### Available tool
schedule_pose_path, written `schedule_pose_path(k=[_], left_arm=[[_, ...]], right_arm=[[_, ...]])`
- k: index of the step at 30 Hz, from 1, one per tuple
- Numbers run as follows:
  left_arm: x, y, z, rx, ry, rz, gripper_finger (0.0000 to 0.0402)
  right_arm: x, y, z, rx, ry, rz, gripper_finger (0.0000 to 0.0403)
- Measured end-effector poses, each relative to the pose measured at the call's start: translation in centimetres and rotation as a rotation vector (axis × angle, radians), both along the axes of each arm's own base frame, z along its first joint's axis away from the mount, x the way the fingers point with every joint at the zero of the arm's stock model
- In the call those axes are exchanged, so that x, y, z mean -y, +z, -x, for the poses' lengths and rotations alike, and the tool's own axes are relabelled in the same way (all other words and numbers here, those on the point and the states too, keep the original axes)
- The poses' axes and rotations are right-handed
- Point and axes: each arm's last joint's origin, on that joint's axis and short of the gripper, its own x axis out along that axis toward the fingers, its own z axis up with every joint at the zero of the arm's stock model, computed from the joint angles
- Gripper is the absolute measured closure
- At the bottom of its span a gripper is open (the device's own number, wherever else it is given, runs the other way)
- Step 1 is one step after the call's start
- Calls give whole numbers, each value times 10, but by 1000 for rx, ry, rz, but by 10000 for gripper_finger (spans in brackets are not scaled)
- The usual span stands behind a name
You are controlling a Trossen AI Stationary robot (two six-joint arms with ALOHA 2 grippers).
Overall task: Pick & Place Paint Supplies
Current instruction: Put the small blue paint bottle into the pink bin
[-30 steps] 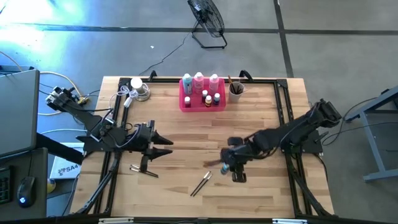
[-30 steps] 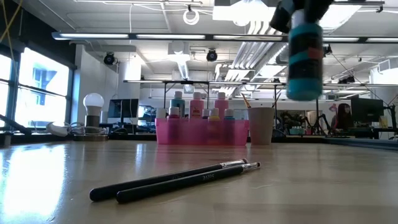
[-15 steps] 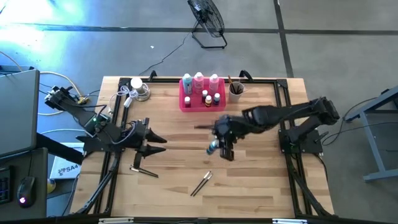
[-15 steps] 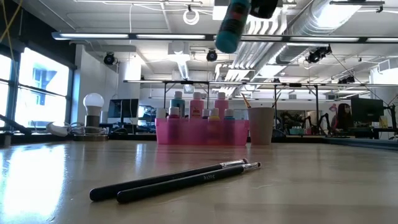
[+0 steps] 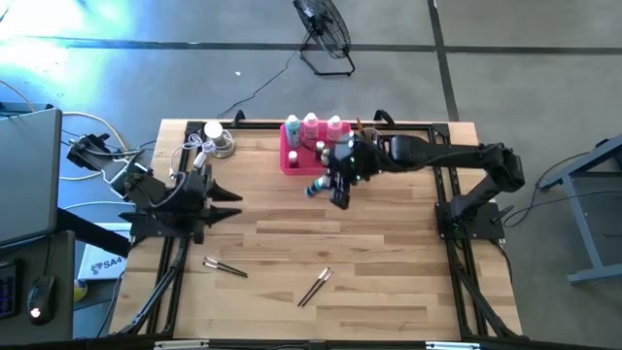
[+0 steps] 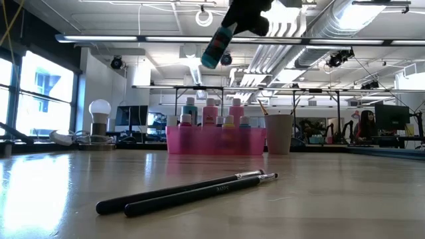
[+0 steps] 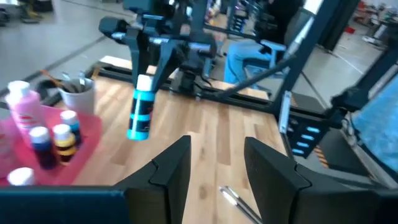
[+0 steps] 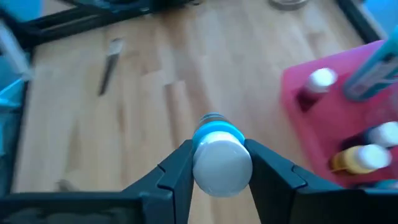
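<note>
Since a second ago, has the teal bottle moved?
Yes. In the high view the right end effector has carried the teal bottle from mid-table up toward the pink tray; it now hangs beside it.

An open-plan robotics lab is shown: exposed ceiling ducts (image 6: 372, 16), strip lighting, rows of workbenches with monitors (image 6: 131, 117), and a floor fan (image 5: 324, 31) on concrete.

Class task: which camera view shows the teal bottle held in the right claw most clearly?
The left wrist view: the teal bottle hangs side-on, white cap up, dark label visible. The right wrist view shows mainly its white cap between the right claw fingers. The high view shows it small and tilted; the low view shows only its lower part.
</note>
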Motion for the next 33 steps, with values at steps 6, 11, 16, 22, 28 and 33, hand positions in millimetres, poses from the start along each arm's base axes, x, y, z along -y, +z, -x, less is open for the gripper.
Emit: schedule_pose_path(k=[6, 11, 16, 22, 28, 33], left_arm=[[-10, 4, 15, 33, 21, 15, 254], [-17, 6, 25, 53, 40, 25, 254], [-22, 5, 31, 45, 66, 14, 254], [-25, 4, 36, 40, 66, 10, 254], [-26, 3, 39, 34, 66, 6, 254], [-26, 3, 39, 34, 65, 2, 254]], right_arm=[[31, -6, -14, -7, 12, 97, 290], [51, -5, -39, -46, 31, 173, 287], [77, -4, -57, -142, 22, 232, 278], [107, -12, -70, -181, 0, 243, 290], [125, -33, -74, -246, -31, 226, 275], [133, -49, -79, -282, -22, 218, 290]])
